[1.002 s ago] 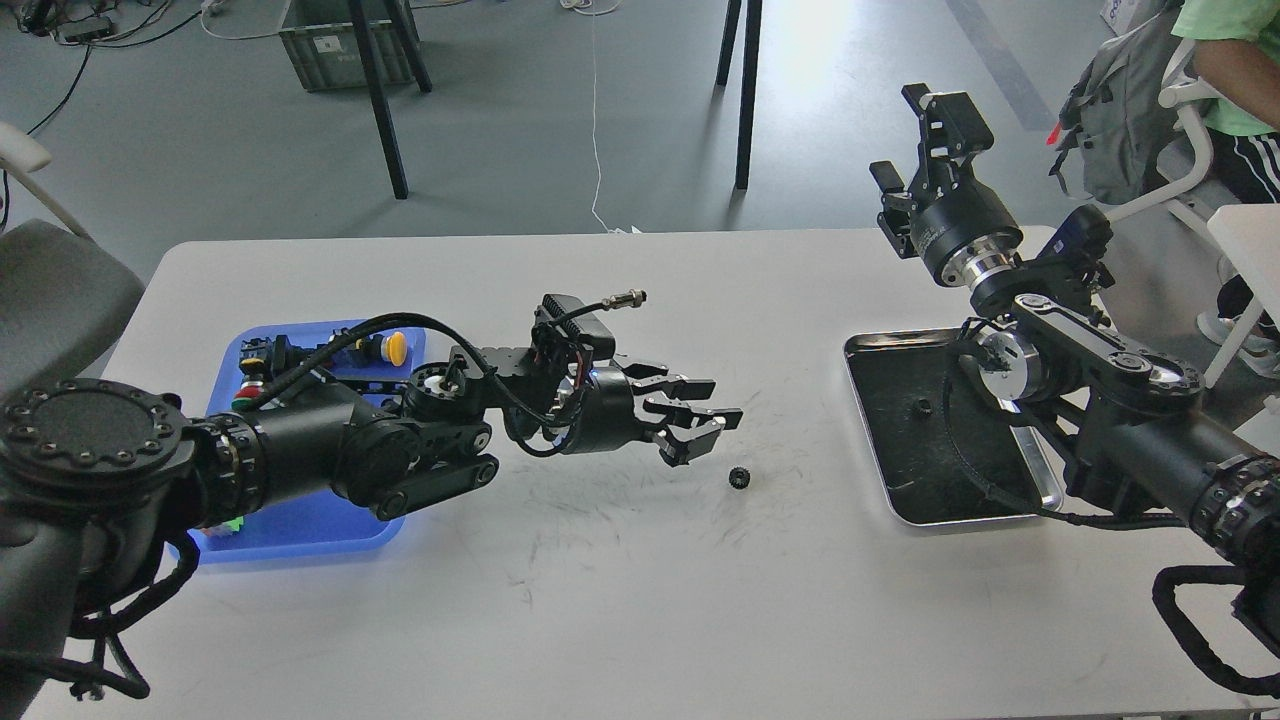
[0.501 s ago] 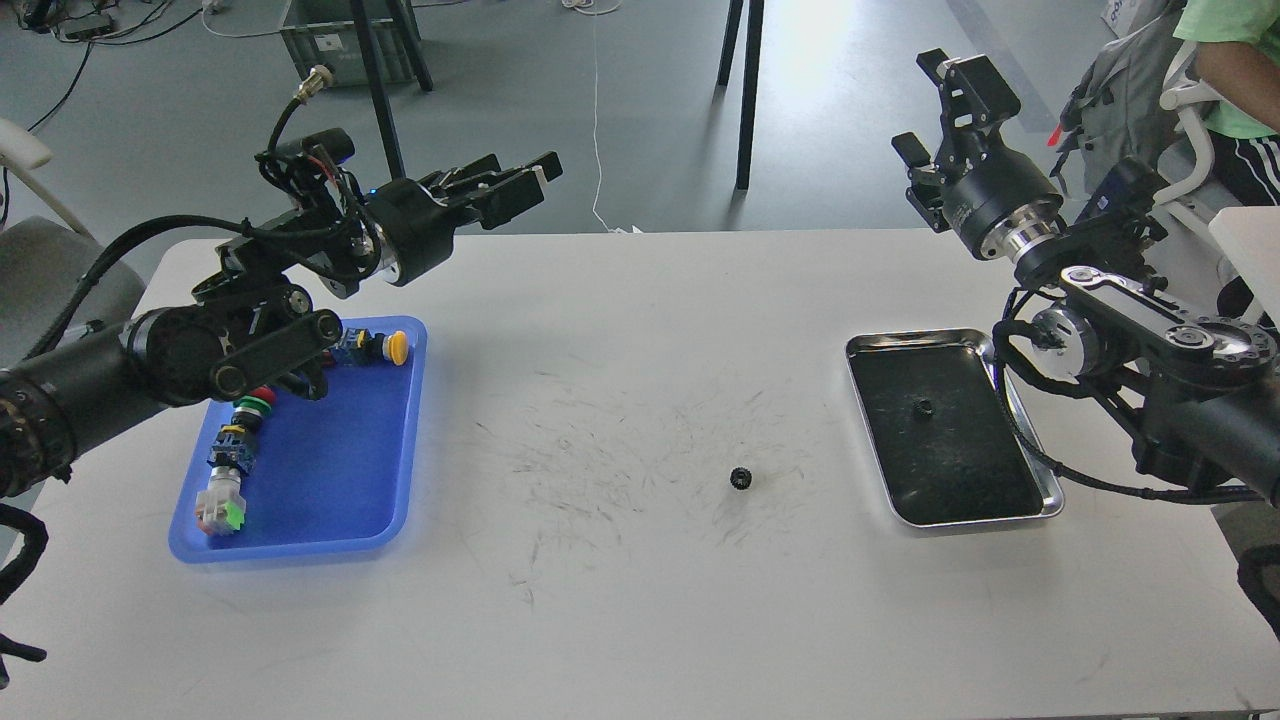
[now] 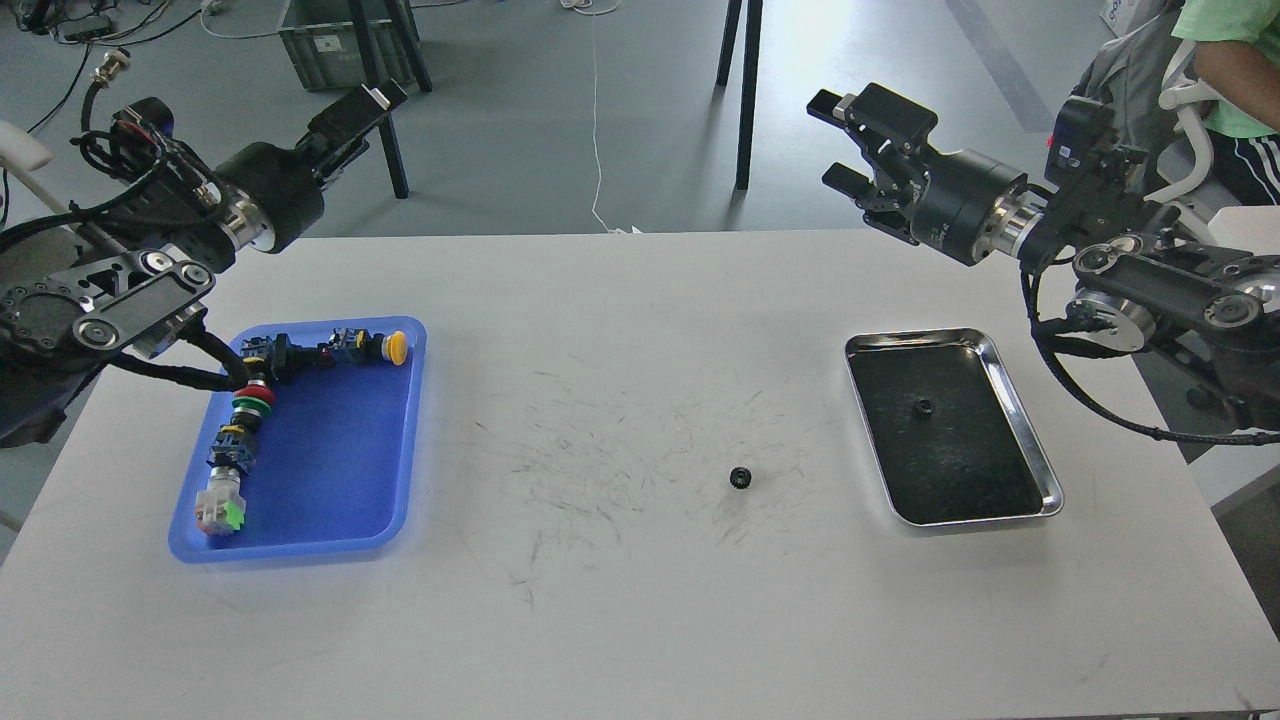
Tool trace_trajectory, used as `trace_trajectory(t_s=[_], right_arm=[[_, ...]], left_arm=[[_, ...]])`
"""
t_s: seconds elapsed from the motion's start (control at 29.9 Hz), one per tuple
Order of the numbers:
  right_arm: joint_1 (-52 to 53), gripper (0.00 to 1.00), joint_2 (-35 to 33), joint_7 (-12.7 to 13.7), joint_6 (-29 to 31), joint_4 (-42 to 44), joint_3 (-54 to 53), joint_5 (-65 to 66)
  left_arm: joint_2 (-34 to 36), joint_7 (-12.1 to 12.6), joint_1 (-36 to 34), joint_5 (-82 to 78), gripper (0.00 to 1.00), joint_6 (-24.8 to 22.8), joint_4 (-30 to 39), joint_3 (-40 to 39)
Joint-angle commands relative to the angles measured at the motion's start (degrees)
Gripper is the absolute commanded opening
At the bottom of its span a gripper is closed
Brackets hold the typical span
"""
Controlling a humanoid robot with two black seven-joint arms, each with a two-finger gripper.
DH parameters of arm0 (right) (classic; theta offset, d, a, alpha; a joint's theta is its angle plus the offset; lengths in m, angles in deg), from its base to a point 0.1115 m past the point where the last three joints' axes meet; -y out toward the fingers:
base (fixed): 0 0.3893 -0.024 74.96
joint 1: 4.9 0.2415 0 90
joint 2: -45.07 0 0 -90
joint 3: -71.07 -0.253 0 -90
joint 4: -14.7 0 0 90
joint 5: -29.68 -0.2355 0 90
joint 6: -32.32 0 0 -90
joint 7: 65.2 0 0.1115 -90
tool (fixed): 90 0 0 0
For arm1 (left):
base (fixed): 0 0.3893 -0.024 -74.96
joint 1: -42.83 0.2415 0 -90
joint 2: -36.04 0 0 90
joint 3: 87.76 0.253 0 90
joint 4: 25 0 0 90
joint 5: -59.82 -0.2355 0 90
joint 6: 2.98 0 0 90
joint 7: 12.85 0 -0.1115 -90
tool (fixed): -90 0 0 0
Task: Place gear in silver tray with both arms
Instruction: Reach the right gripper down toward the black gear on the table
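A small black gear [image 3: 740, 478] lies on the white table, right of centre and left of the silver tray [image 3: 1023, 425]. A second small black gear [image 3: 924, 406] lies inside that tray on its dark bottom. My left gripper [image 3: 358, 108] is raised high beyond the table's far left edge, far from the gear; it shows as one dark bar, so its fingers cannot be told apart. My right gripper [image 3: 838, 138] is raised above the far edge, beyond the tray, pointing left, open and empty.
A blue plastic tray [image 3: 400, 440] with several coloured push-button switches stands at the left. The table top [image 3: 600, 600] is scuffed around the gear. A seated person [image 3: 1230, 70] and a chair are at the far right, and table legs [image 3: 745, 90] stand behind.
My left arm has pulled away from beside the gear, going up and back to the far left. My right gripper has swung from pointing up to pointing left. The gear has not moved.
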Motion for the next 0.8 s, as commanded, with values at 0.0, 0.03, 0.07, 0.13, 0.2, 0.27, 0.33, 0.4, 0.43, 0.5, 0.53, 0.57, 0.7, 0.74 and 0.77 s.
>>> trace_trajectory(t_s=[0.0,0.03,0.07,0.13,0.2,0.27,0.33,0.4,0.43,0.5,0.53,0.57,0.7,0.74,0.77], right_arm=[[4.94,0.98,0.04,0.00,0.35,-0.15,9.58,3.12],[6.08,0.98,0.04,0.00,0.62,-0.15,11.43,4.34],[7.31,0.98,0.04,0.00,0.97,-0.50,13.45,5.92],[9.16,0.97,0.30,0.00,1.15,-1.21,16.45,9.78],[10.31,0.97,0.48,0.00,1.32,-1.47,17.60,15.14],[10.49,0.97,0.74,0.00,1.41,-1.65,17.78,22.51],[10.58,0.97,1.18,0.00,1.41,-1.74,17.69,29.63],[10.58,0.97,2.58,0.00,1.41,-1.74,17.78,35.19],[10.66,0.97,3.29,0.00,1.41,-1.74,17.87,36.86],[10.75,0.97,4.96,0.00,1.85,-1.65,18.48,40.90],[10.75,0.97,5.75,0.00,1.85,-1.56,19.18,42.75],[10.84,0.97,6.71,0.00,1.85,-1.47,19.88,44.33],[11.19,0.97,11.19,0.00,1.76,-1.03,22.17,45.84],[11.28,0.97,12.34,0.00,1.76,-1.03,22.96,45.93],[11.45,0.97,13.48,0.00,1.76,-1.03,23.84,46.10]], left_arm=[[0.44,-0.01,0.61,1.34,0.98,-1.83,-1.70,-0.78],[0.44,-0.01,0.70,1.51,0.98,-2.70,-2.05,-0.78],[0.53,-0.01,0.97,1.86,0.98,-3.49,-2.40,-0.95],[0.53,-0.01,1.14,3.79,0.98,-4.20,-3.28,-1.83],[0.70,-0.01,1.32,6.42,0.98,-5.60,-3.72,-2.97],[0.70,-0.01,1.32,8.62,0.98,-7.88,-3.99,-3.50],[0.70,-0.01,1.32,10.91,0.98,-8.86,-4.25,-3.86],[0.79,-0.01,1.32,13.11,0.98,-10.00,-4.52,-4.12],[0.79,-0.01,1.32,13.73,0.98,-10.27,-4.78,-4.03],[0.88,-0.01,1.41,14.52,0.98,-12.10,-4.69,-3.95],[0.79,-0.01,1.49,14.52,0.98,-12.38,-4.95,-3.60],[0.88,-0.01,1.58,14.52,0.98,-13.34,-5.30,-3.94],[1.49,-0.01,1.76,14.87,0.98,-16.58,-5.75,-4.29],[2.01,-0.01,1.76,15.57,0.98,-18.08,-5.83,-4.90],[2.28,-0.01,1.85,16.36,0.98,-18.96,-6.10,-5.43]])
